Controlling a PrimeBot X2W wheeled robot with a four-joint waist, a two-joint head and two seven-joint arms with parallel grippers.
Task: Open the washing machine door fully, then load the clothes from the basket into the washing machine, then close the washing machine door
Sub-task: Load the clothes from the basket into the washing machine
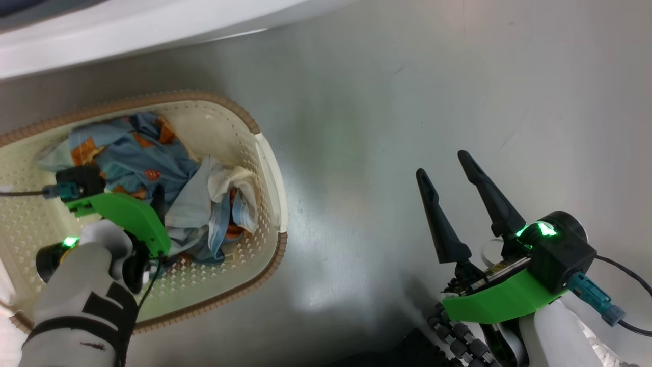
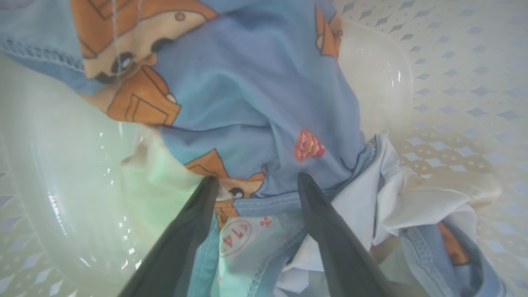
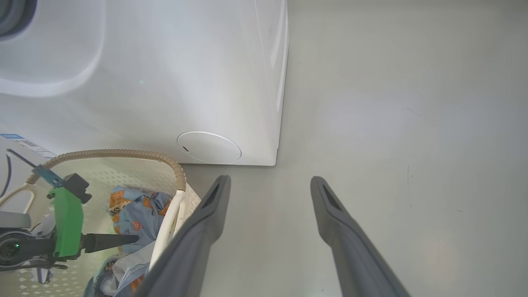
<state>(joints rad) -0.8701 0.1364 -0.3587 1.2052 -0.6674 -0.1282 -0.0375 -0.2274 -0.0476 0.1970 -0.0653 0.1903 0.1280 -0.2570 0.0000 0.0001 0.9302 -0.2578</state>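
The left pincer hangs spread over the clothes in the basket, poised to pinch. The right pincer waits agape above the floor.

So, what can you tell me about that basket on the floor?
The basket is an oval tub of cream plastic. Its walls and bottom are punched with small diamond holes, and it has a ribbed brown rim and a white handle at the side. It stands upright on the grey floor, close to the white washing machine. Inside lies a crumpled heap of clothes, light blue with orange prints, plus white pieces. The left gripper reaches into it, fingers apart at the cloth.
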